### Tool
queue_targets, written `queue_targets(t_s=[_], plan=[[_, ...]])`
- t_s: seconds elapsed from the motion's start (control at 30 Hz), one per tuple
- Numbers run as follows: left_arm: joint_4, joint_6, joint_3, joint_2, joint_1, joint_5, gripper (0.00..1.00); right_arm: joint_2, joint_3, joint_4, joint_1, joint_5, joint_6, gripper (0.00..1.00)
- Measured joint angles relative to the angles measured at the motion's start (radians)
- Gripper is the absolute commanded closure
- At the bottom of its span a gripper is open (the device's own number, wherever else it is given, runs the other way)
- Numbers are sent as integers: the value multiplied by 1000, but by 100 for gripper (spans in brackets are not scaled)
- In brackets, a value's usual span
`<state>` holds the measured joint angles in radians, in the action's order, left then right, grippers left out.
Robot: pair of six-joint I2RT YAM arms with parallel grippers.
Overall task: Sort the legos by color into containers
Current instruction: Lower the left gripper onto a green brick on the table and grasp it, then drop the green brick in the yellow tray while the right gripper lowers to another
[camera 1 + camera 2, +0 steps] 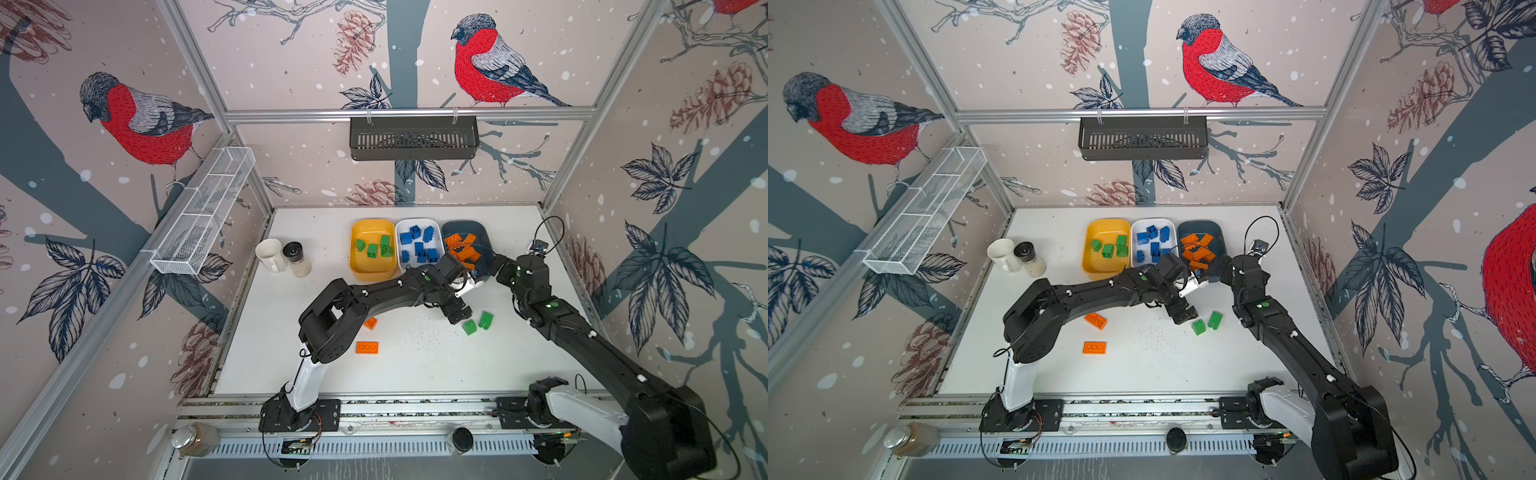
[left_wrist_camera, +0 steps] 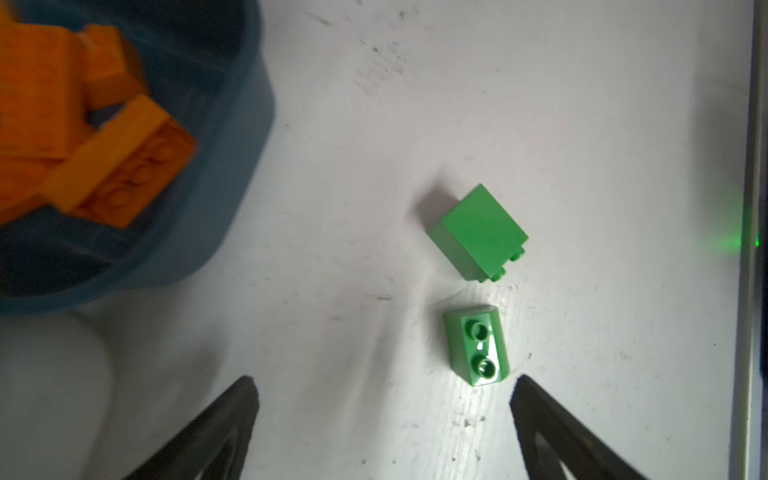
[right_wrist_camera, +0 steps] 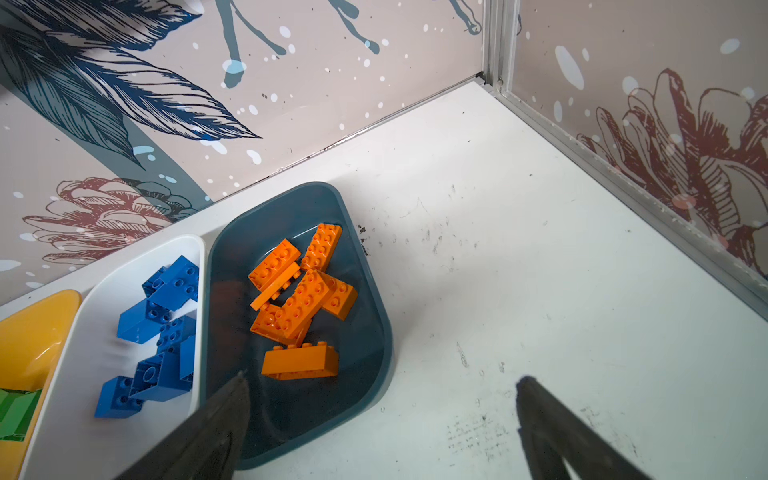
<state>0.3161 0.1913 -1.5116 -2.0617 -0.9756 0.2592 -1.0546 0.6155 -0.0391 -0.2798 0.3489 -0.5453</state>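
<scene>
Three tubs stand in a row at the back: yellow [image 1: 357, 266] with green legos, white [image 1: 400, 232] with blue legos [image 3: 166, 332], dark teal [image 1: 478, 228] with orange legos [image 3: 303, 299]. Two green legos [image 1: 469, 327] [image 1: 485, 320] lie loose on the table, and in the left wrist view they show as one on its side [image 2: 482, 232] and one studs-up [image 2: 477, 347]. Two orange legos [image 1: 367, 347] [image 1: 370, 323] lie near the left arm's elbow. My left gripper [image 1: 459, 314] [image 2: 384, 386] is open and empty, just short of the green pair. My right gripper [image 1: 490, 268] [image 3: 384, 377] is open and empty over the teal tub's near corner.
A white mug [image 1: 270, 255] and a shaker jar [image 1: 297, 259] stand left of the tubs. A white wire basket [image 1: 203, 216] hangs on the left wall and a black one [image 1: 413, 137] on the back rail. The two wrists sit close together by the teal tub.
</scene>
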Motion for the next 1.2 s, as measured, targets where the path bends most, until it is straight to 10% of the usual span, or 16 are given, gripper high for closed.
queue_targets(t_s=[0.57, 1.2], plan=[[-6, 0, -82, -158, -55, 33, 65, 33, -30, 3, 2, 20, -1, 0], [-70, -47, 106, 55, 88, 97, 74, -43, -6, 2, -3, -51, 5, 1]])
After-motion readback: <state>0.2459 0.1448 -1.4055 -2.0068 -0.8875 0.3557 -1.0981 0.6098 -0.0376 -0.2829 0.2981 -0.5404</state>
